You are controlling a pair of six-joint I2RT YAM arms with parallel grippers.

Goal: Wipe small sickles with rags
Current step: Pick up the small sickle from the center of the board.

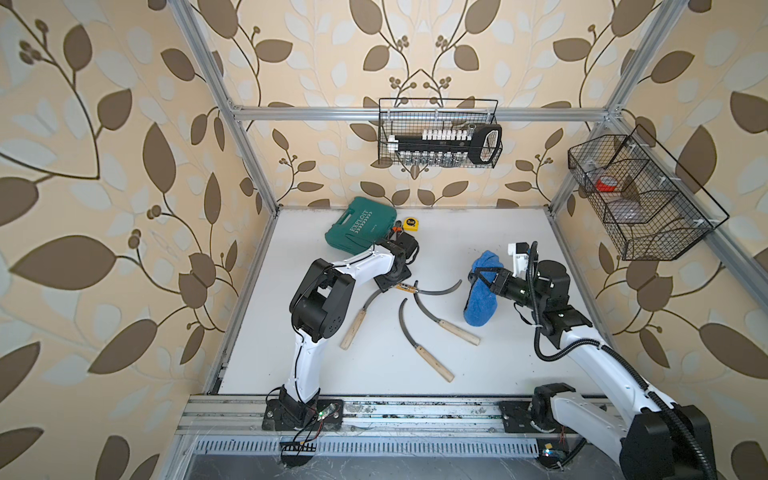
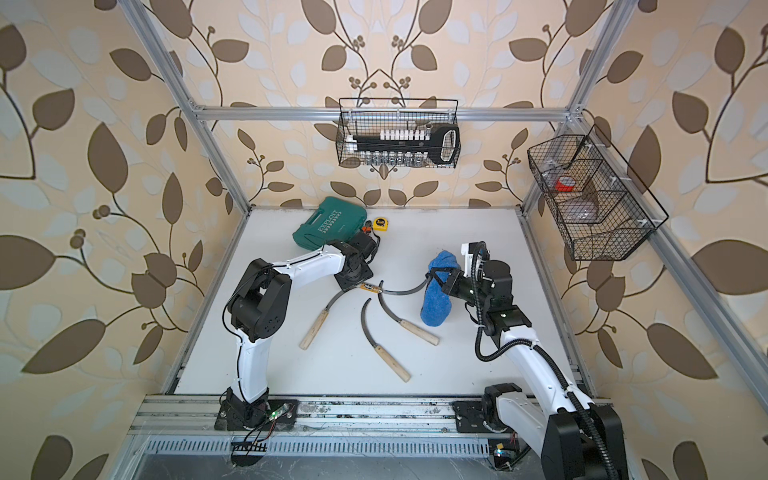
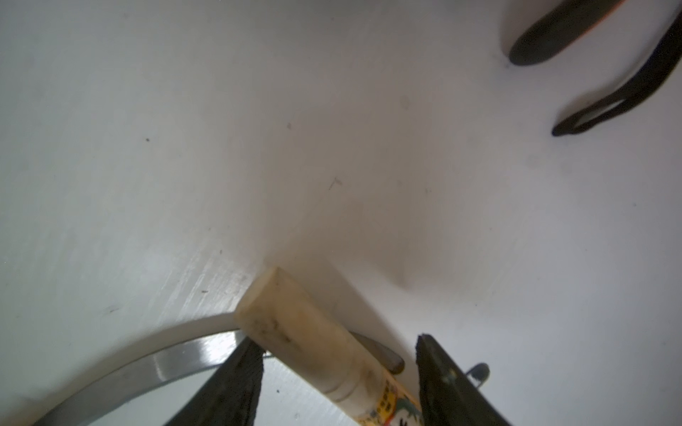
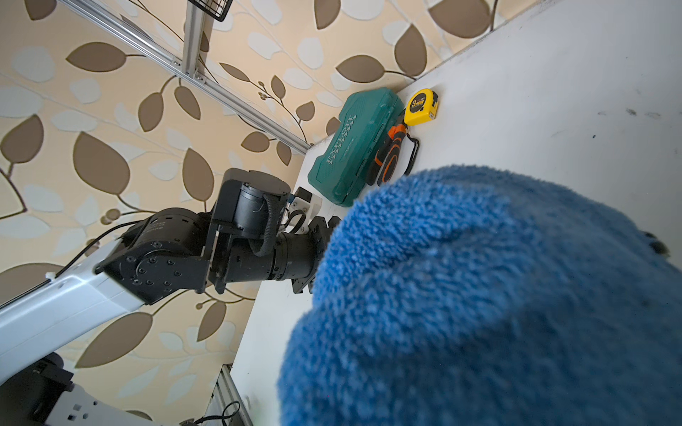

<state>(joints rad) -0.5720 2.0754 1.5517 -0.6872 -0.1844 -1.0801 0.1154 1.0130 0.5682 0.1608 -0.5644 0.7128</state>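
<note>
Above the white tabletop (image 1: 457,249), the left gripper (image 3: 336,341) brackets a sickle handle (image 3: 291,317), clamp unclear, and needs a square grip before the right gripper (image 1: 477,276) wipes with its tightly held rag (image 1: 482,305).

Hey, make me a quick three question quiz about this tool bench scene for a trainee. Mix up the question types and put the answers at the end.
1. Count: how many small sickles can be seen in a top view?
2. Multiple choice: what is the right gripper holding? A) the blue rag B) the yellow tape measure C) the pliers
3. True or false: the left gripper has its jaws on either side of the teal tool case.

Key
1. Four; one is partly under the left gripper.
2. A.
3. False; the jaws stand either side of a sickle's wooden handle.
</note>
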